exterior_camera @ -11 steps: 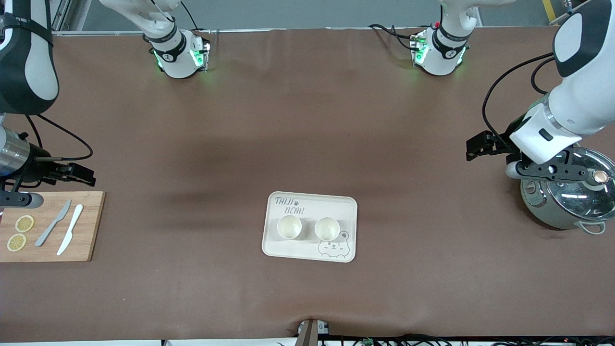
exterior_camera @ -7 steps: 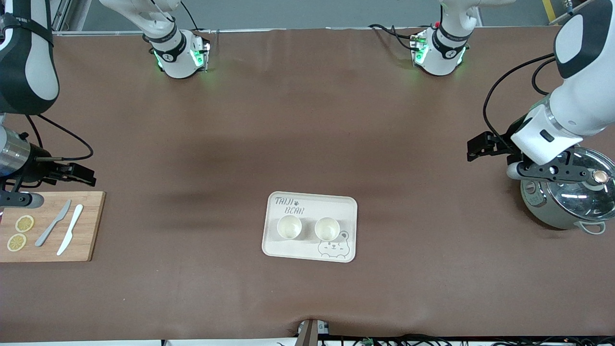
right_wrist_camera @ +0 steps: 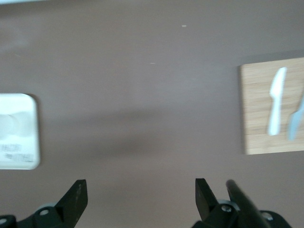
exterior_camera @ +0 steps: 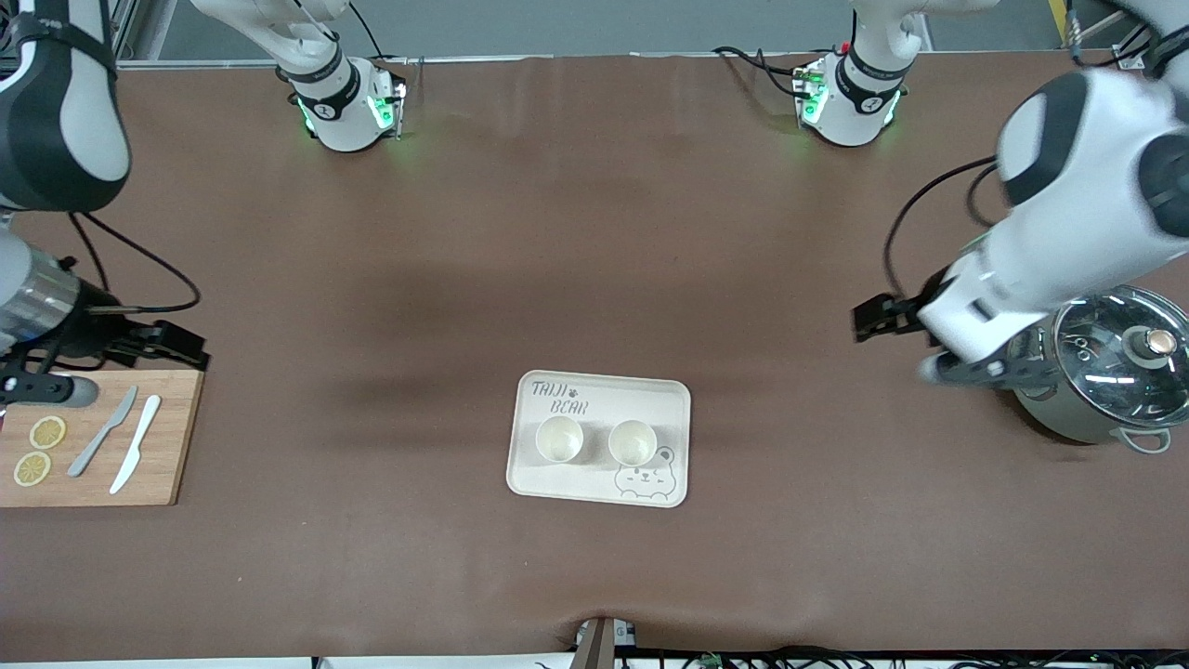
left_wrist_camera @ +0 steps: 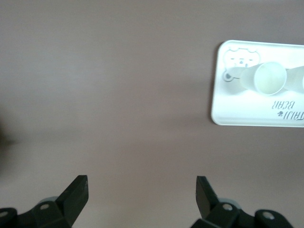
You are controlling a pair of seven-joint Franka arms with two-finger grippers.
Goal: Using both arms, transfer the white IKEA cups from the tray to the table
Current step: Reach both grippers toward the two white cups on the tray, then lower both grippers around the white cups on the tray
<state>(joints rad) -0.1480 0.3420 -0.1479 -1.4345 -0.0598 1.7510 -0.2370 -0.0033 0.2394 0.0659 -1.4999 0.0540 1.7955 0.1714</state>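
2 white IKEA cups point(exterior_camera: 559, 439) point(exterior_camera: 633, 442) upright, side by side, apart, on cream tray point(exterior_camera: 669, 398) near table middle; only 1 cup point(left_wrist_camera: 270, 78) fully framed in left wrist view, other cropped. Left gripper point(exterior_camera: 878, 318) over bare table beside pot point(exterior_camera: 1105, 376), jaws wide apart, empty. Right gripper point(exterior_camera: 176, 342) over table by cutting board point(exterior_camera: 176, 437), jaws wide apart, empty. Tray cropped and cups blurred in right wrist view.

Worktop point(exterior_camera: 594, 232) brown. Tray point(exterior_camera: 599, 395) cream w/ grey bear drawing. Cups point(exterior_camera: 559, 439) off-white. Board point(exterior_camera: 176, 437) tan wood; knives point(exterior_camera: 136, 456) white, grey. Lemon slices point(exterior_camera: 47, 432) yellow.
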